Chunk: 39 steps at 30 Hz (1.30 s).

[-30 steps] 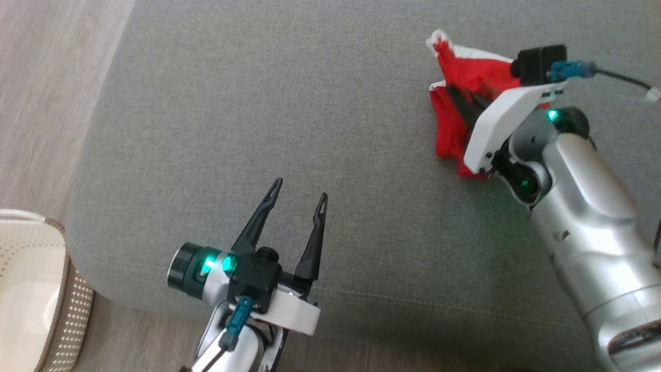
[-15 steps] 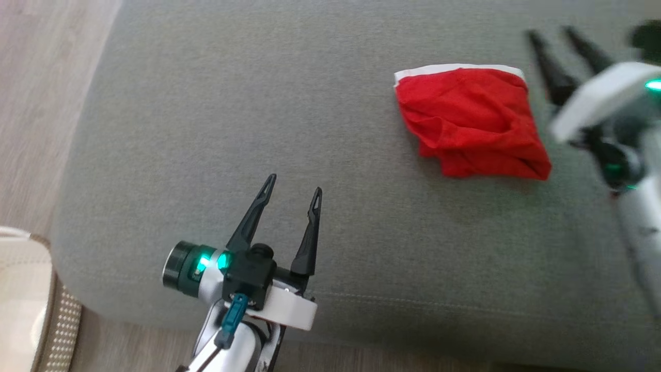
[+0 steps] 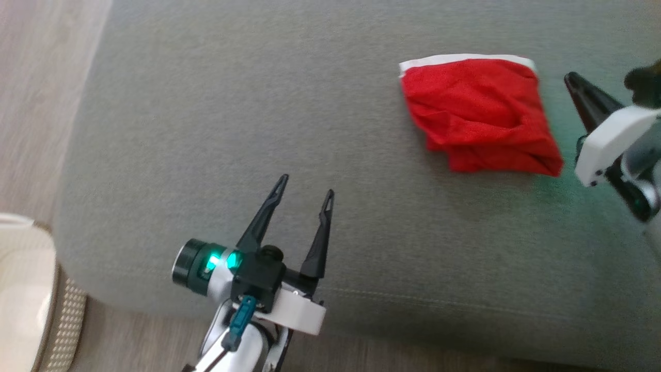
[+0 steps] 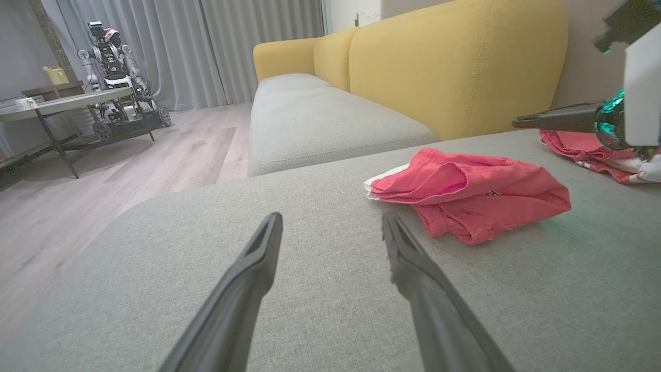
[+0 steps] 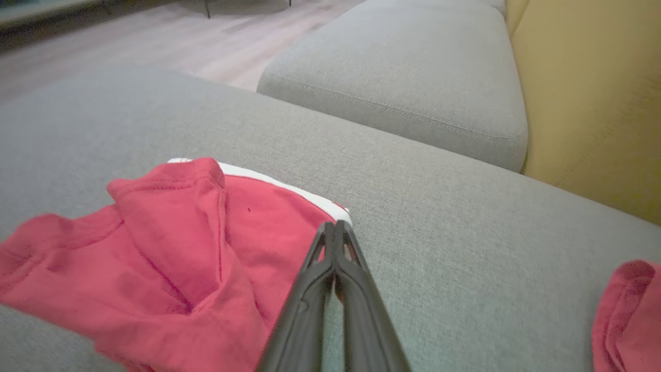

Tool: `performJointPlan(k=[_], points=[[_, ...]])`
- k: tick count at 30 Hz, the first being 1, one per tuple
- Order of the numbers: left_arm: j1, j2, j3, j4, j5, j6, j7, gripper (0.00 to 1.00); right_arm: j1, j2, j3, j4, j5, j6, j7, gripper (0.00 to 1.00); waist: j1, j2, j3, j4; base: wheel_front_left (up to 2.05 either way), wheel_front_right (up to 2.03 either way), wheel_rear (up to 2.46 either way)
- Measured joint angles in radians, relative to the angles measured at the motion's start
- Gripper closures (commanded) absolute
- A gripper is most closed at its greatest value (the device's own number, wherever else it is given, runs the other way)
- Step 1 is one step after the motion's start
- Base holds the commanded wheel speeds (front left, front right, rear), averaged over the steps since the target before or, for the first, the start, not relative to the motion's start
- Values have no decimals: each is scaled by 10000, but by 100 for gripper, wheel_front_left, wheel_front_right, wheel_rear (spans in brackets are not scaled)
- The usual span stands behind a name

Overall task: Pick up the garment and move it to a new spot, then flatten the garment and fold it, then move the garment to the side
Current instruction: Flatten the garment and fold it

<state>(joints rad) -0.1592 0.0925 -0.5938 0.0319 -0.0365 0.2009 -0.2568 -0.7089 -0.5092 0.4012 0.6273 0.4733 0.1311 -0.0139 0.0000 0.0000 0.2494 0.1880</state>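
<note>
Head view: right gripper (image 3: pixel 570 78) clenched empty beside the garment (image 3: pixel 480 111), left gripper (image 3: pixel 307 185) spread; flattening likely needs both pinching opposite corners.

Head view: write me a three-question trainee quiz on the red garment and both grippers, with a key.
1. True or false: the right gripper is shut on the garment.
2. What does the garment lie on? A: the wood floor. B: the grey cushion. C: the yellow backrest.
3. Fill in: the jaws of the left gripper are ____.

Key
1. False. It is shut but empty, beside the garment.
2. B.
3. Open, with nothing between them.
</note>
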Motion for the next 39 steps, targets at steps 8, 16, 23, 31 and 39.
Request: performJointPlan(k=[8, 16, 23, 31, 39], points=[[-334, -123, -96, 36, -2, -75, 0, 0, -1169, -746, 2903, 65, 1450, 0, 662, 100, 0, 0, 361, 748, 0, 0, 0], [-324, -157, -79, 88, -2, -38, 0, 0, -1193, -1266, 5191, -1381, 4190, 0, 1074, 100, 0, 0, 212, 730, 0, 0, 0], [-282, -155, -75, 82, 0, -19, 0, 0, -1020, -2253, 6286, -3081, 5567, 0, 894, 100, 0, 0, -102, 443, 0, 0, 0], [-292, -184, -219, 35, 0, -77, 0, 0, -2127, -2982, 5919, -1154, 4443, 0, 119, 100, 0, 0, 111, 823, 0, 0, 0], [-315, -295, -357, 35, -4, -71, 0, 0, -2187, -2658, 6819, -148, 4801, 0, 324, 100, 0, 0, 451, 1446, 0, 0, 0]])
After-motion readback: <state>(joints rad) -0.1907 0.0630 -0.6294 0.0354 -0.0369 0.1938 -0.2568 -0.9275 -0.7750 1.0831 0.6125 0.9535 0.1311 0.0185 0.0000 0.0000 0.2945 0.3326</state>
